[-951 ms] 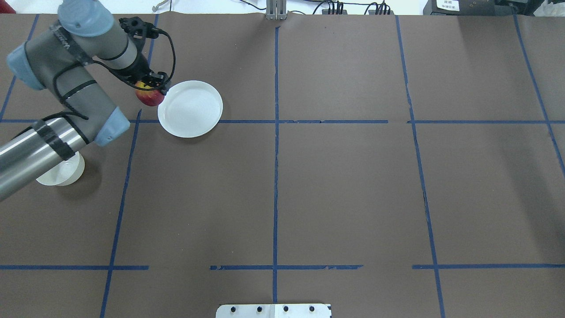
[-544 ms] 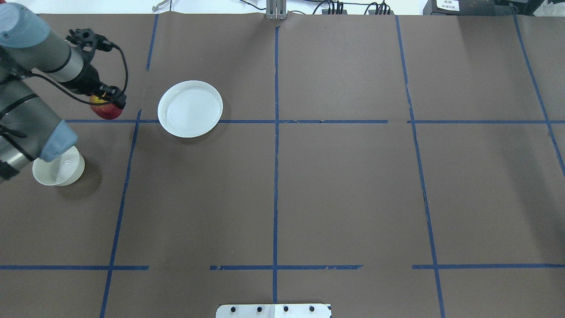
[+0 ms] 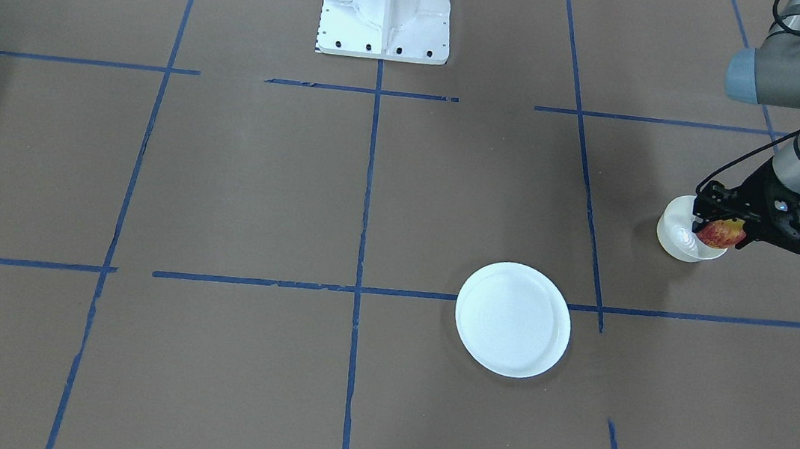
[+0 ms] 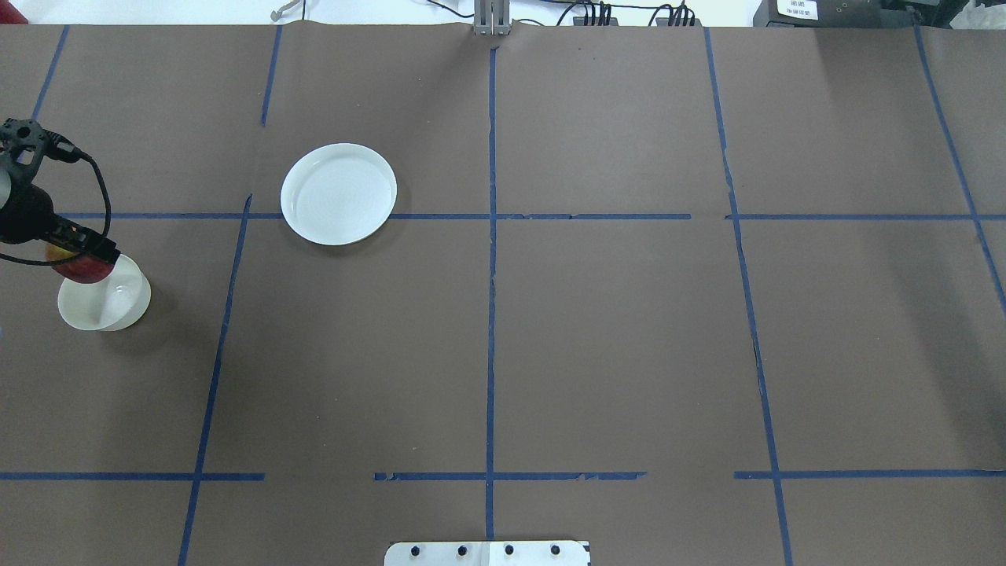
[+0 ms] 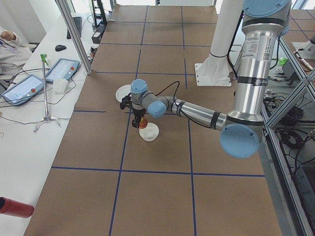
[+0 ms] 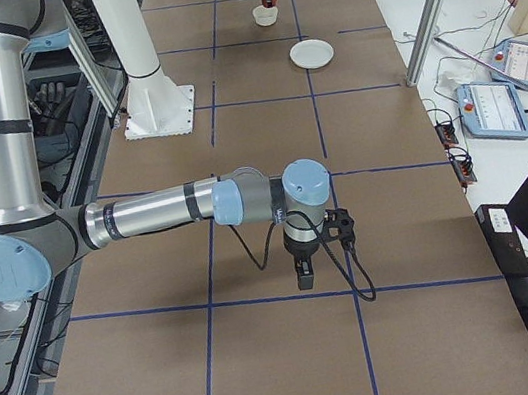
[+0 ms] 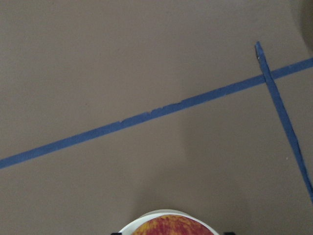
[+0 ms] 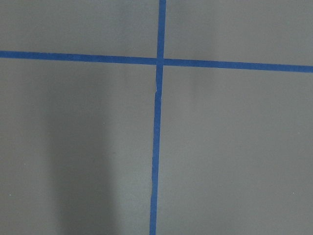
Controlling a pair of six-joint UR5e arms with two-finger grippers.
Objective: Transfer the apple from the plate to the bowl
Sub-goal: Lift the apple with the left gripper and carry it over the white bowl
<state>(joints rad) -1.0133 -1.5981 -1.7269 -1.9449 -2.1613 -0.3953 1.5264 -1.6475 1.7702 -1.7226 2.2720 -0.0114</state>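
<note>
My left gripper [image 4: 81, 255] is shut on the red and yellow apple [image 4: 78, 270] and holds it just over the far rim of the cream bowl [image 4: 110, 303] at the table's left edge. The front-facing view shows the apple [image 3: 720, 234] in the black fingers above the bowl [image 3: 675, 238]. The left wrist view shows the apple's top [image 7: 173, 228] with the bowl's rim [image 7: 146, 217] behind it. The white plate [image 4: 339, 193] lies bare, further in. My right gripper [image 6: 303, 274] shows only in the exterior right view, and I cannot tell whether it is open or shut.
Blue tape lines cross the brown table cover. The robot's white base [image 3: 386, 4] stands at the table's near edge. The right arm [image 6: 160, 211] hangs low over the table's right end, far from the bowl. Operators' tablets [image 5: 24, 87] lie on a side bench.
My left gripper has carried the apple from beside the plate's left rim leftward and nearer, to above the bowl's rim. The plate and bowl have not moved.
</note>
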